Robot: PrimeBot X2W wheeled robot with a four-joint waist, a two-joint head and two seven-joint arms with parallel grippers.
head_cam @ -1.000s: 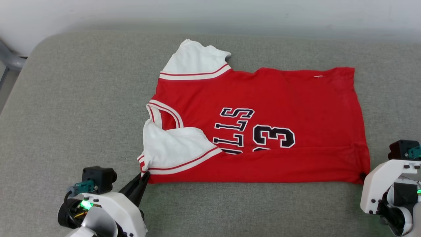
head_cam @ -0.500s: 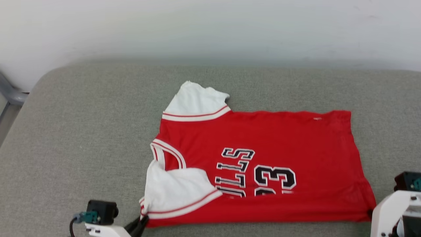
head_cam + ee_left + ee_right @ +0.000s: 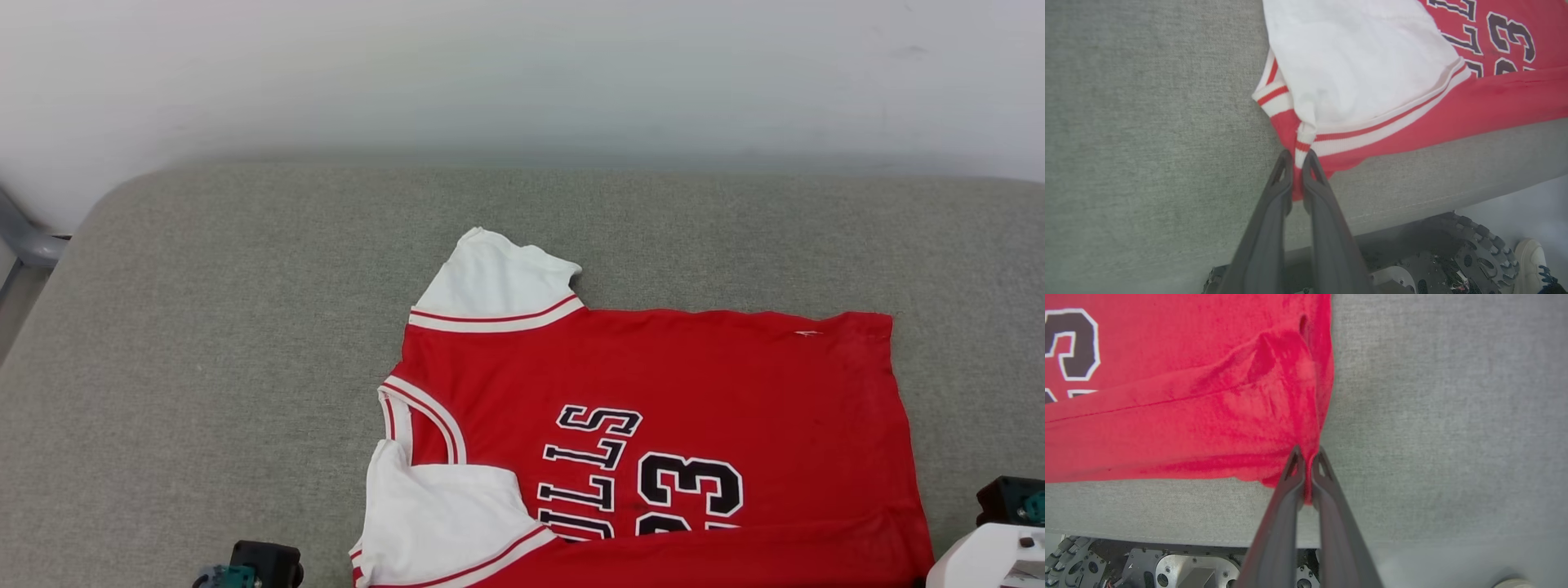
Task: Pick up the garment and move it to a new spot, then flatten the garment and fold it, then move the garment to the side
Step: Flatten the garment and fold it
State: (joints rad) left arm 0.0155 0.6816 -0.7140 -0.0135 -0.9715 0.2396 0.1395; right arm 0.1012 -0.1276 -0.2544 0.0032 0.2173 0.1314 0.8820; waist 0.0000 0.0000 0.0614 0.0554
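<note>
Garment (image 3: 653, 367) nearer; its near corners inside left gripper (image 3: 1298, 156), right gripper (image 3: 1308, 452)

A grey woven padded surface (image 3: 245, 343) spans the scene, its far left corner rounded. Behind its far edge rises a plain white wall (image 3: 522, 73), softly and evenly lit. Past the left edge stands a grey metal tube (image 3: 24, 241). Below the near edge, pale floor (image 3: 1543, 212) shows.

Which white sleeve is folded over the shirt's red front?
The near sleeve, covering part of the lettering; the far sleeve sticks out flat.
</note>
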